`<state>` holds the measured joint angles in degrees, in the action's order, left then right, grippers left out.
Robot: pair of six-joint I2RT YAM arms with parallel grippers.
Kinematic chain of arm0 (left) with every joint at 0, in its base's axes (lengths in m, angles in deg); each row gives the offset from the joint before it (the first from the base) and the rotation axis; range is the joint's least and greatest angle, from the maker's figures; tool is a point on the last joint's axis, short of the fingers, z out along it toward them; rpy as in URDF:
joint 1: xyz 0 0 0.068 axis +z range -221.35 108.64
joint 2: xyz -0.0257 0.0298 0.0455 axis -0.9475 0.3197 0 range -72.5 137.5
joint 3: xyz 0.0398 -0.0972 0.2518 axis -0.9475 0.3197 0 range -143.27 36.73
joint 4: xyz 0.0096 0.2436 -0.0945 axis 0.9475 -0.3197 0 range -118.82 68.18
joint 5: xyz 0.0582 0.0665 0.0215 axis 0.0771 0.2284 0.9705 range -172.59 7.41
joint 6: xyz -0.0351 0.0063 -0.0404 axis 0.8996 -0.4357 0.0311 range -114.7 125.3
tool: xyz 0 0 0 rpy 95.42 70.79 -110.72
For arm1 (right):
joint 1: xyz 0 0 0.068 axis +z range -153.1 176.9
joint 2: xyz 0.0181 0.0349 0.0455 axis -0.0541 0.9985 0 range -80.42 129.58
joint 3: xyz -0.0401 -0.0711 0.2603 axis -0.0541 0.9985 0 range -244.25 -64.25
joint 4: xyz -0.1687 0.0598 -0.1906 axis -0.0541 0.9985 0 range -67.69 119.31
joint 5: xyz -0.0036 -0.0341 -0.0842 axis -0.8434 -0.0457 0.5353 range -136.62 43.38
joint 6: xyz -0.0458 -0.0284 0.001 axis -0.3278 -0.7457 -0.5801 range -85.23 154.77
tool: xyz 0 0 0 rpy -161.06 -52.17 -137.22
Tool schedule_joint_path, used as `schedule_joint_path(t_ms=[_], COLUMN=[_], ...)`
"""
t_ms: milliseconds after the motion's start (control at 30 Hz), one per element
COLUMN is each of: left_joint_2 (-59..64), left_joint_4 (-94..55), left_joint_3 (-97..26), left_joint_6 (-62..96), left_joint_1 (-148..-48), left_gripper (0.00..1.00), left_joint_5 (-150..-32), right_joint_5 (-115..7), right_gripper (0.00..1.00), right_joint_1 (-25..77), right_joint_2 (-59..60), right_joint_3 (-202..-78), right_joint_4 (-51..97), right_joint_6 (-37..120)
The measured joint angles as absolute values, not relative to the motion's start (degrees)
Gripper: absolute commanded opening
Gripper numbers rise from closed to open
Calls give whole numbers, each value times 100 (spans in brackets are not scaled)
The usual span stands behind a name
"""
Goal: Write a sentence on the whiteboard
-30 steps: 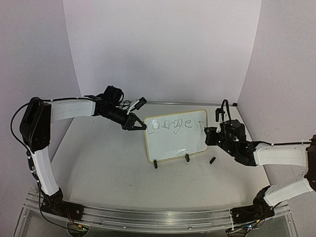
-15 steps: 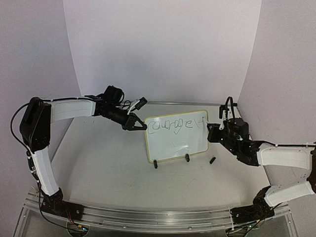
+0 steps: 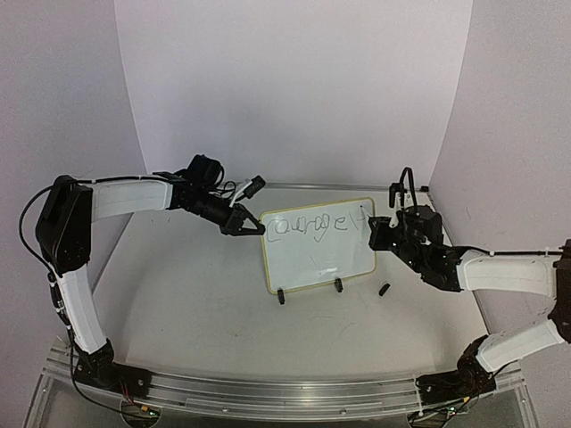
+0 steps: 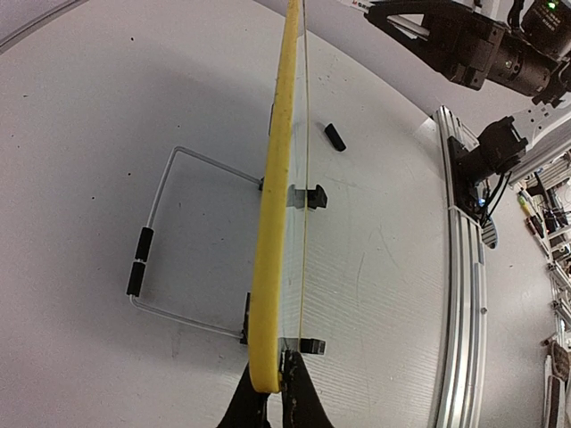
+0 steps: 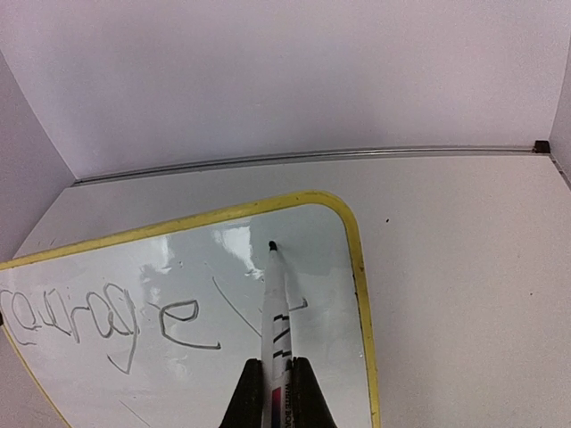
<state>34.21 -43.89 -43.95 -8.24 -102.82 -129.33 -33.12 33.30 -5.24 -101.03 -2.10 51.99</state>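
Observation:
The whiteboard stands upright on two black clip feet mid-table, with "courage" and a started letter in dark script along its top. My left gripper is shut on the board's upper left corner; the left wrist view shows the board edge-on between my fingers. My right gripper is shut on a white marker. Its tip touches the whiteboard near the top right corner, just right of the sentence.
A small black marker cap lies on the table right of the board, also in the left wrist view. A wire stand props the board from behind. The enclosure walls close in behind and at both sides.
My right gripper swung slightly right and back left at the board's right edge, adding a stroke after "courage". The board and my left gripper stayed put.

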Motion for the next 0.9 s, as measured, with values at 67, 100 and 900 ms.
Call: schedule_joint_path(t_ms=[67,100,900], left_joint_2=[3421,3421,3421], left_joint_4=[-4389,-4389,-4395], left_joint_3=[-4395,-4395,-4395], left_joint_6=[-818,-818,-779], left_joint_1=[-10282,-10282,-10280], left_gripper=[0,0,0], left_joint_5=[-12929,-12928,-12902], right_joint_5=[-3298,-3296,-3583], right_gripper=[0,0,0], right_joint_1=[3330,3330,3330], right_joint_2=[-500,-498,-507], right_joint_3=[-10105,-10105,-9654], right_joint_4=[-209,-209,-231], right_joint_6=[5213,5228,5694])
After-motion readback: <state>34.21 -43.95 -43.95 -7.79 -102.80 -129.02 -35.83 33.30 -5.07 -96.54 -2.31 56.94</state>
